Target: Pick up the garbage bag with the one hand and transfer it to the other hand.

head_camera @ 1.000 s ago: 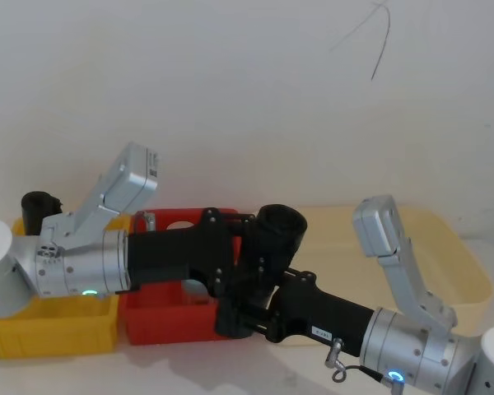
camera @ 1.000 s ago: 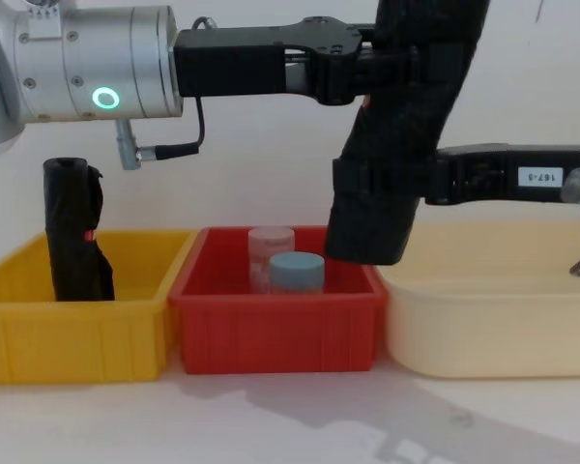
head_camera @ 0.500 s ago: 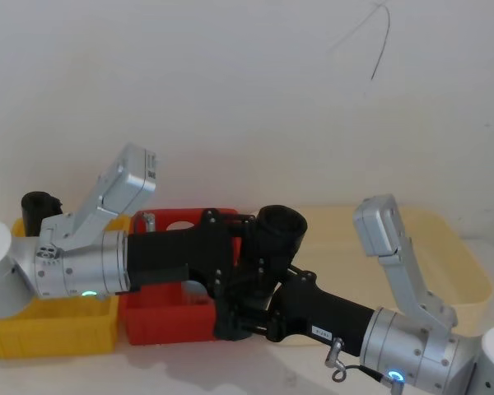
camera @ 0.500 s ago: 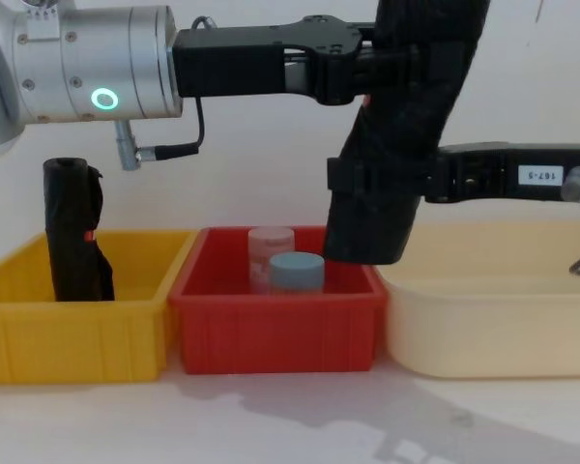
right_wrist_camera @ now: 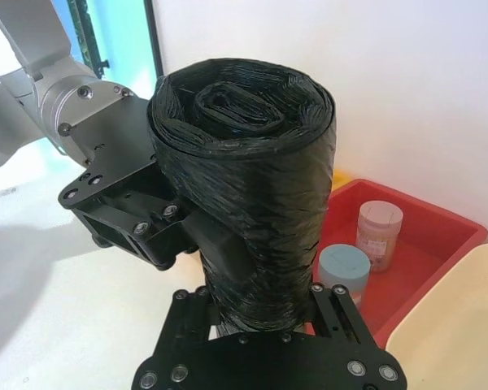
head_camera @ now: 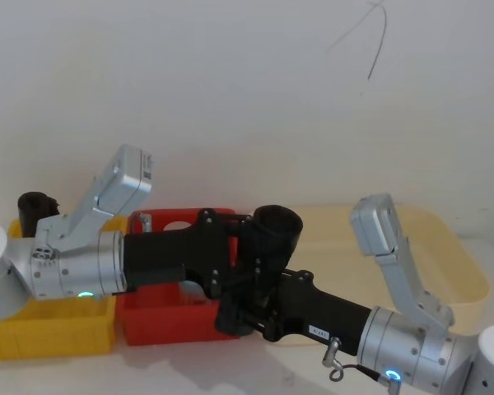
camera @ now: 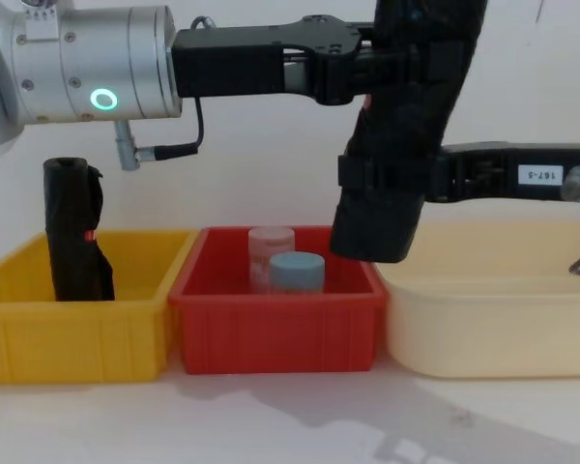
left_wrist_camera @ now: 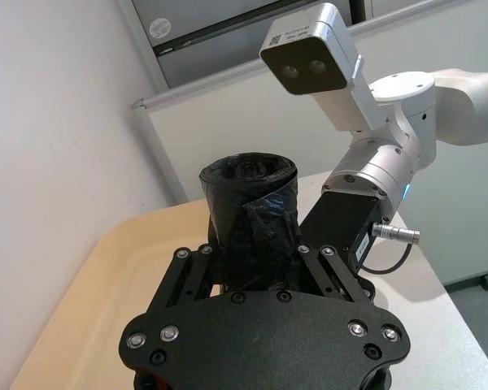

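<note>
The garbage bag (camera: pixel 406 126), a crinkled black roll, hangs nearly upright above the red bin's right end and shows end-on in the head view (head_camera: pixel 277 224). My left gripper (camera: pixel 387 58), on the arm with the green ring, is shut on its upper part; in the left wrist view its fingers (left_wrist_camera: pixel 210 258) press the garbage bag (left_wrist_camera: pixel 252 211) from both sides. My right gripper (camera: pixel 387 179), the one with the white number label, is shut on the lower part, and its fingers (right_wrist_camera: pixel 324 296) flank the garbage bag (right_wrist_camera: pixel 252 187) in the right wrist view.
A second black roll with a red mark (camera: pixel 75 232) stands in the yellow bin (camera: pixel 68 333) at the left. The red bin (camera: pixel 275 333) holds two small jars (camera: pixel 295 271). A wide cream tray (camera: pixel 493 338) lies at the right.
The roll and both grippers have stayed in place. The left hold looks unchanged; the right gripper has closed further.
</note>
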